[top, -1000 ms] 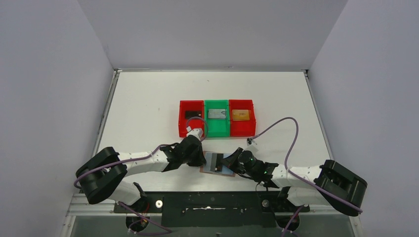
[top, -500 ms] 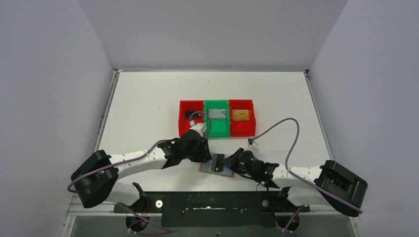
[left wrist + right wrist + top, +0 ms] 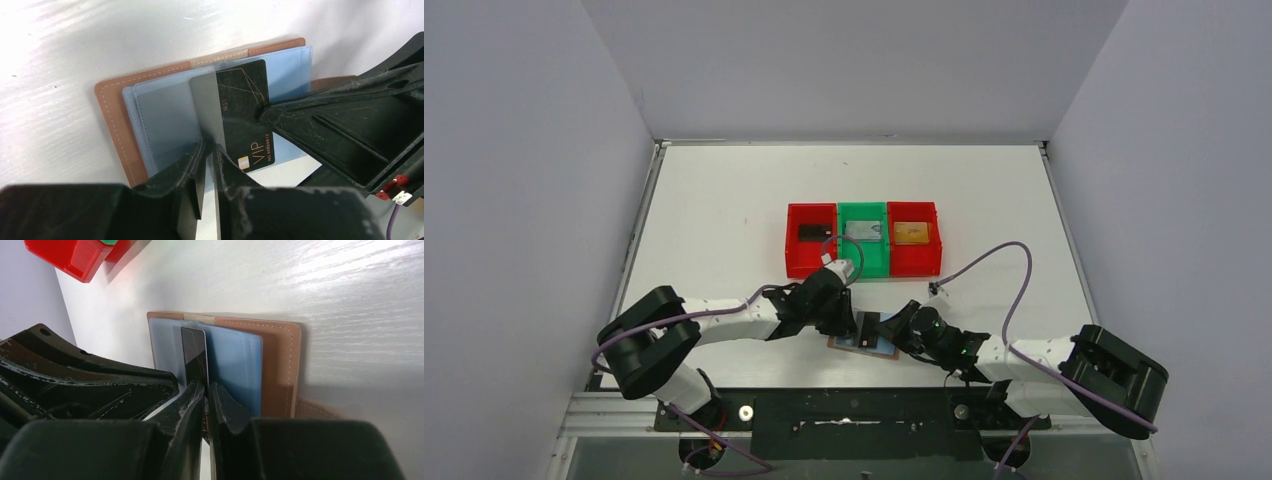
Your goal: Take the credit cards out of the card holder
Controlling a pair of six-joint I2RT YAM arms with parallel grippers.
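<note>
Step in hand, as I read it: freeing the black card [image 3: 245, 110] from the card holder [image 3: 111, 115], which lies open on the table [image 3: 724, 200] just in front of the arm bases, pale blue pockets up. The card stands tilted out of the middle pocket. The right gripper [image 3: 206, 389] has its jaws pinched together on the card's edge. The left gripper [image 3: 209, 152] shows only a thin slit between its fingers, and the card's near edge runs into that slit; I cannot tell whether the pads bear on it. To do this well, seat the left pinch squarely on the card before the right one lets go. Then draw along the line of the pocket mouth without twisting, since a skewed pull would likely jam the card. Nothing pins the holder, so it may lift with the card; keep the pull low and slow. Pose: both arms lie low over the table, the left reaching in from the left and the right from the right. Their grippers meet nose to nose above the holder, well short of the bins [image 3: 874, 268].
</note>
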